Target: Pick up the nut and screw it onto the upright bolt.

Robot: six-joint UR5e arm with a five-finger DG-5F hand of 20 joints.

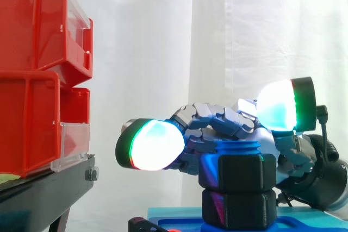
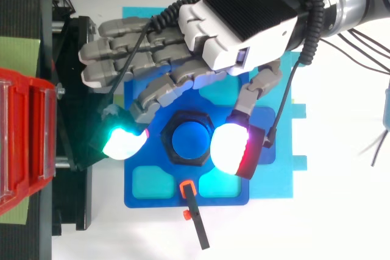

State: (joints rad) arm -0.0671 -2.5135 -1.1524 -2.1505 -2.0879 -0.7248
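Black hexagonal nut [image 1: 239,172] seen threaded on the ridged blue upright bolt [image 2: 191,139], blue moulded base [image 2: 131,198] underneath, hand [image 2: 244,22] poised above, fingers spread, rounded glowing pads [image 2: 125,143] set either side, nothing pinched.

Bolt [image 1: 237,148] shank inside nut [image 1: 239,173]; blue base [image 1: 310,224] cropped at side view's bottom edge

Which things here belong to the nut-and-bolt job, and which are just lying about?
Job: hand, upper black nut, blue upright bolt it sits on, blue base plate.
Lying about: red bins, black stand, black-and-orange clamp.
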